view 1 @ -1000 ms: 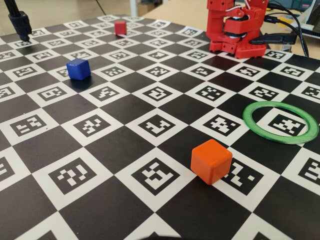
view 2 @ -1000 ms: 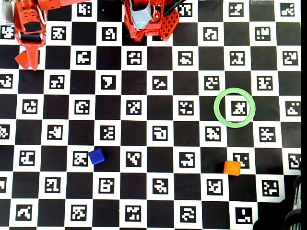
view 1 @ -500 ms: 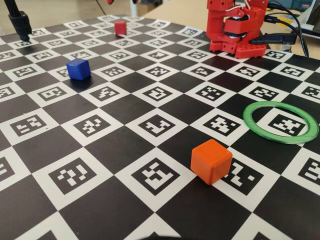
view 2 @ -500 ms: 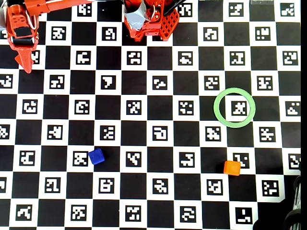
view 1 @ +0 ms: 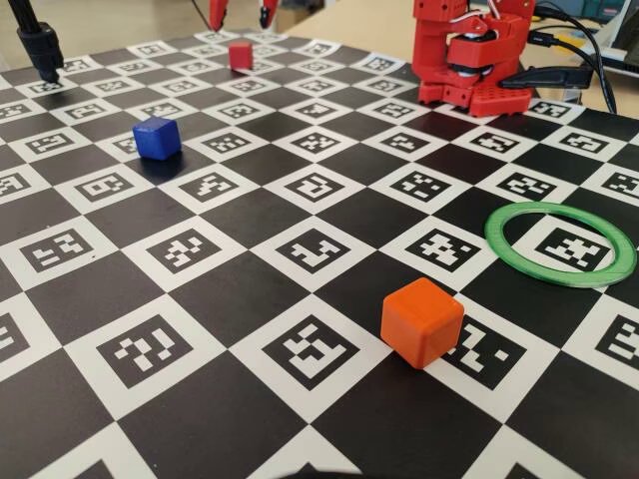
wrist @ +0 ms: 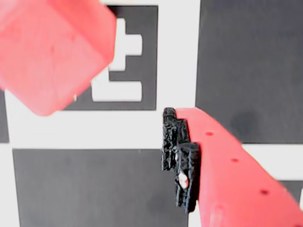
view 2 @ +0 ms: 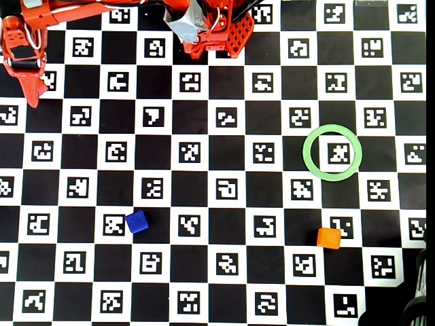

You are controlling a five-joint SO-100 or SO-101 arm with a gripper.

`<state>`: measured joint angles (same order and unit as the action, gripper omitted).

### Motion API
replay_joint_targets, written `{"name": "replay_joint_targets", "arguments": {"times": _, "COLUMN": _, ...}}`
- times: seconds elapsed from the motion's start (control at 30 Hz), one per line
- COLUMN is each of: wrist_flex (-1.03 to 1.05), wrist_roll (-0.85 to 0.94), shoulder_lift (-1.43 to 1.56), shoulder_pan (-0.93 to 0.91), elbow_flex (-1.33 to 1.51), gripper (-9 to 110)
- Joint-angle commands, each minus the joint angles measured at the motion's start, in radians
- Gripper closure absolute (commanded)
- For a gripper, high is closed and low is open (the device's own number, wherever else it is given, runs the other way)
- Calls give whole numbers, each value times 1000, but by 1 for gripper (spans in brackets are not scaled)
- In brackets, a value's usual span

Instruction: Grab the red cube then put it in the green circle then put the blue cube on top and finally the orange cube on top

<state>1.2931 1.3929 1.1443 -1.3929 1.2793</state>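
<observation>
The red cube (view 1: 240, 55) sits at the far end of the checkered board (view 1: 240, 215). My gripper (view 1: 242, 15) hangs open right above it, one red fingertip on each side. The wrist view shows the red cube (wrist: 47, 52) blurred at upper left and one finger's black pad (wrist: 180, 156) at right; the other finger is out of frame. In the overhead view the gripper (view 2: 28, 85) is at the top left and covers the red cube. The blue cube (view 1: 157, 138) (view 2: 136, 221), orange cube (view 1: 421, 321) (view 2: 329, 238) and green circle (view 1: 559, 275) (view 2: 332, 178) lie apart on the board.
The red arm base (view 1: 469, 55) (view 2: 211, 27) stands at the board's far edge with cables (view 1: 579, 50) beside it. A black stand (view 1: 40, 45) rises at the far left corner in the fixed view.
The gripper has swung further toward the far corner and come down; its two fingertips now enter the fixed view above the red cube. The cubes and the ring have not moved.
</observation>
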Motion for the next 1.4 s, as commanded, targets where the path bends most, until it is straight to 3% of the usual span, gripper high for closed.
{"name": "replay_joint_targets", "arguments": {"times": 0.0, "wrist_flex": -38, "wrist_roll": -5, "shoulder_lift": 31, "shoulder_pan": 2, "elbow_flex": -71, "gripper": 55}}
{"name": "replay_joint_targets", "arguments": {"times": 0.57, "wrist_flex": -173, "wrist_roll": -14, "shoulder_lift": -49, "shoulder_pan": 0, "elbow_flex": -29, "gripper": 55}}
{"name": "replay_joint_targets", "arguments": {"times": 1.37, "wrist_flex": -210, "wrist_roll": -35, "shoulder_lift": -60, "shoulder_pan": 12, "elbow_flex": 35, "gripper": 55}}
